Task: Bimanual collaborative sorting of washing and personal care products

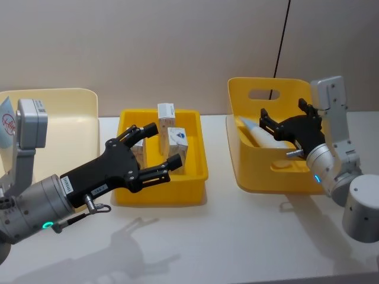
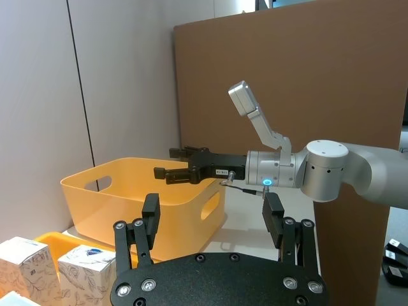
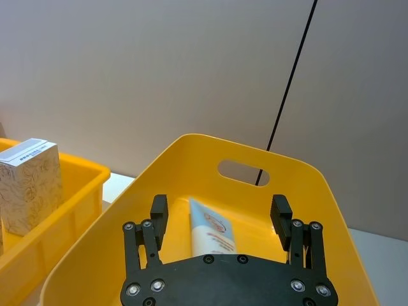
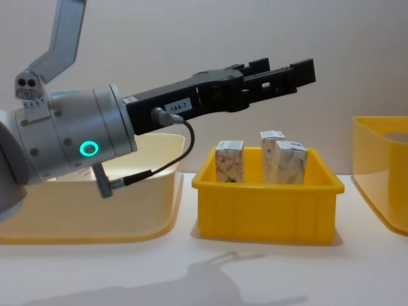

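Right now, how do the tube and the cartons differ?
The tube lies slanted in the tall bin; the cartons stand upright in the shallow tray. The tube is light blue; the cartons whitish, marbled. Shared: yellow containers, an open gripper over each (right gripper, left gripper).

Below my left gripper (image 1: 161,145), spread wide, I see three cartons (image 4: 230,162) standing close together in the yellow tray (image 4: 261,213). Below my right gripper (image 1: 283,118), also spread wide, the yellow bin (image 3: 306,172) has tall walls, one tube (image 3: 213,233) lying flat, and bare floor beside it.
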Motion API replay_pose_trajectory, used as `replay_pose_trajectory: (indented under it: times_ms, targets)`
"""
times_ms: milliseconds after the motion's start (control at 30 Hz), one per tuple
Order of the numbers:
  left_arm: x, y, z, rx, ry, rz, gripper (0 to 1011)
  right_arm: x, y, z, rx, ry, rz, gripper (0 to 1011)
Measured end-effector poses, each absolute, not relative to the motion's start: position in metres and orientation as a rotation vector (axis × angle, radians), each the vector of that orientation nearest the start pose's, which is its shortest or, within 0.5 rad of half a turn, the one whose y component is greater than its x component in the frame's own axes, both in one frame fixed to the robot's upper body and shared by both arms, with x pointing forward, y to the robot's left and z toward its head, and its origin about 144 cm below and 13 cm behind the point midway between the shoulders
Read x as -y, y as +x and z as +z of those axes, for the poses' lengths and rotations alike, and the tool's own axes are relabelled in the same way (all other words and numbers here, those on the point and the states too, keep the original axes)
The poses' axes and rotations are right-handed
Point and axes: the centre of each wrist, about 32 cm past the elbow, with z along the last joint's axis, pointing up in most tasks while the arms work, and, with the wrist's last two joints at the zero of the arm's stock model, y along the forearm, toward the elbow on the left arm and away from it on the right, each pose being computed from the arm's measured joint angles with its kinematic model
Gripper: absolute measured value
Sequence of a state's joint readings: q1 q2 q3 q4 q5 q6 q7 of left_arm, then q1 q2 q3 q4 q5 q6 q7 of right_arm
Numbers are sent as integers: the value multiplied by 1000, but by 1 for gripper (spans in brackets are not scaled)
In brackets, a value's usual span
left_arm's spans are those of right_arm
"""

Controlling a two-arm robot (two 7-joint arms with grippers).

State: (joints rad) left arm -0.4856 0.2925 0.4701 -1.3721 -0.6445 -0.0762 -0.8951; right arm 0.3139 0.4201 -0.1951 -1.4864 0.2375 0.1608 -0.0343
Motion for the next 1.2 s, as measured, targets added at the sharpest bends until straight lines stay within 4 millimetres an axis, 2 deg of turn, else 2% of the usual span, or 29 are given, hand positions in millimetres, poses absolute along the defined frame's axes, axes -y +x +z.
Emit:
replay_pose_trajectory:
  times_ms: [800, 1200]
  targets:
    - [-193, 565, 1232, 82, -263, 293, 1003, 302, 524, 1238, 235, -76, -1382, 1001]
    - [-194, 556, 1227, 85, -217, 393, 1003, 290, 511, 1227, 209, -62, -1352, 1001]
